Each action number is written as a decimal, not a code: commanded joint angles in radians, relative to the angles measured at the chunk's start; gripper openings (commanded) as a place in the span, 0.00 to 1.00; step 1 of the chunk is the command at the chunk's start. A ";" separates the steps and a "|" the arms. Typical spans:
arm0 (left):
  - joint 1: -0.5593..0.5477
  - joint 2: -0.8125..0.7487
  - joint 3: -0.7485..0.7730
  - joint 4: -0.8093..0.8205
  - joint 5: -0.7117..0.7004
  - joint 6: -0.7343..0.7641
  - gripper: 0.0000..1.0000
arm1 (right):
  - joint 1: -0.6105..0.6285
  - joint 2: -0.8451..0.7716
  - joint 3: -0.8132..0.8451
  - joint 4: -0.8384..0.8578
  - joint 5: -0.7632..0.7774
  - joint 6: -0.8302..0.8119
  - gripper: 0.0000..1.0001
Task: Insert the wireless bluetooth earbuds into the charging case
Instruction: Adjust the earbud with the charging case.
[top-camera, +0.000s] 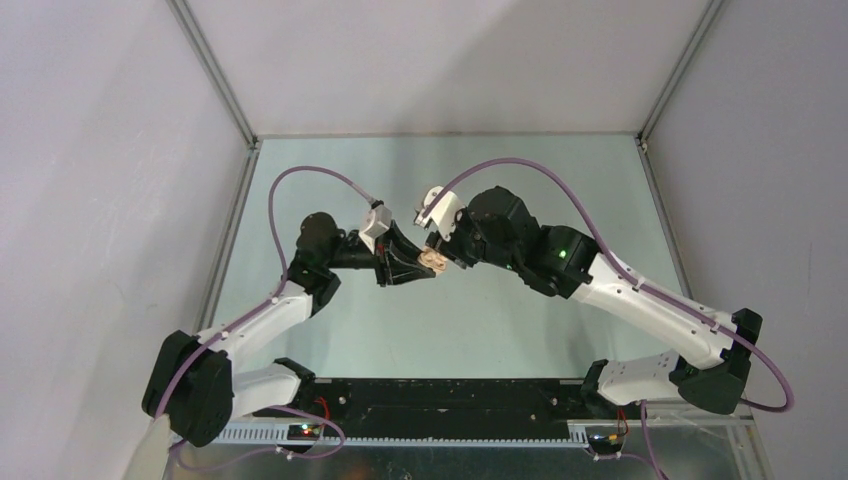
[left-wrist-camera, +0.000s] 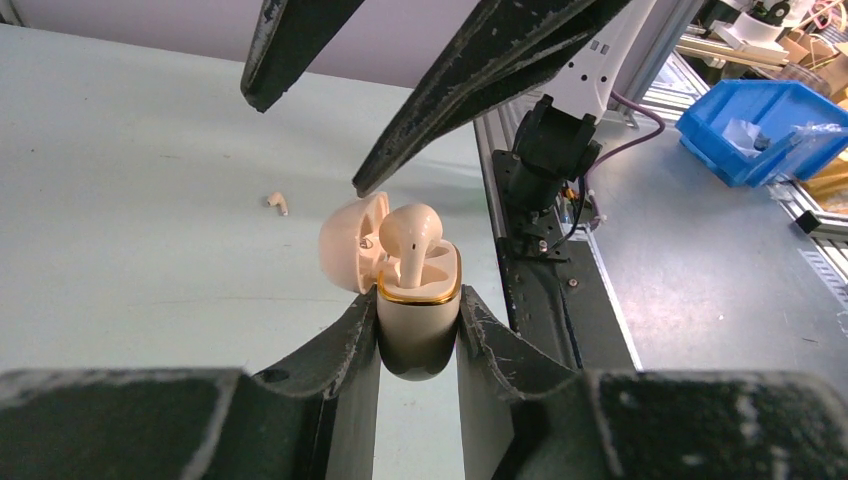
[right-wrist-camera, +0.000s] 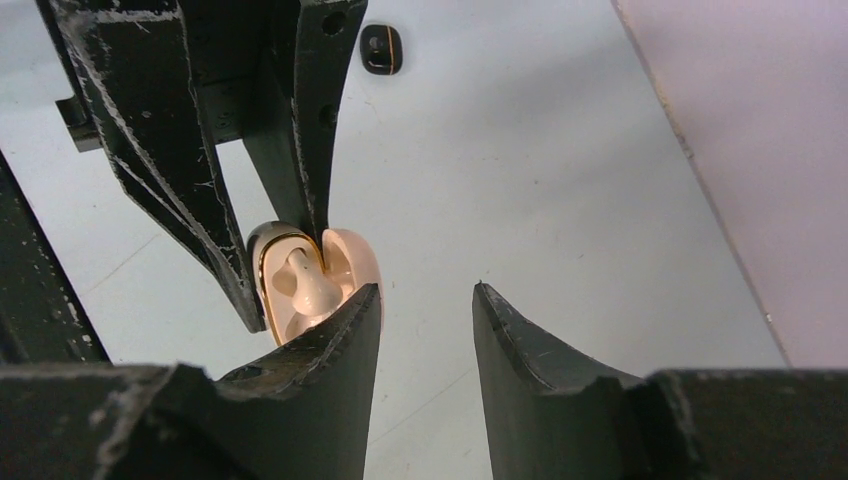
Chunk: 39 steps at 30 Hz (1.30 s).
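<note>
- Lying on the table beyond the open lid of the cream, gold-rimmed charging case (left-wrist-camera: 418, 330) is a loose off-white earbud (left-wrist-camera: 277, 203), well apart from it.
- A small black case with a gold rim (right-wrist-camera: 381, 48) sits on the table farther off, past the cream case in the right wrist view.
- A blue plastic bin (left-wrist-camera: 745, 120) holding odd parts stands off the table, well to one side of the cream case.
- The pale green table top (left-wrist-camera: 130, 150) is matte, with an aluminium rail along its edge, and plain grey-lilac wall panels (top-camera: 100, 150) close it in.
- The left gripper (left-wrist-camera: 418, 293) clamps the cream case by its body, one finger on each side, lifted off the table.
- An off-white earbud (left-wrist-camera: 410, 232) stands upright in the case, with its head above the gold rim.
- The right gripper (right-wrist-camera: 427, 290) has its jaws apart and holds nothing. One fingertip hangs just beside the case's lid, and whether it touches cannot be told.
</note>
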 joint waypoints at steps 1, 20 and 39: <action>0.000 -0.023 0.001 0.039 0.015 0.000 0.06 | 0.011 -0.004 0.040 0.033 0.003 -0.058 0.43; 0.000 -0.027 0.000 0.035 0.014 0.003 0.06 | 0.034 0.008 0.017 -0.030 -0.082 -0.128 0.39; 0.000 -0.026 0.001 0.032 0.014 0.003 0.06 | 0.061 0.002 0.017 -0.076 -0.090 -0.138 0.37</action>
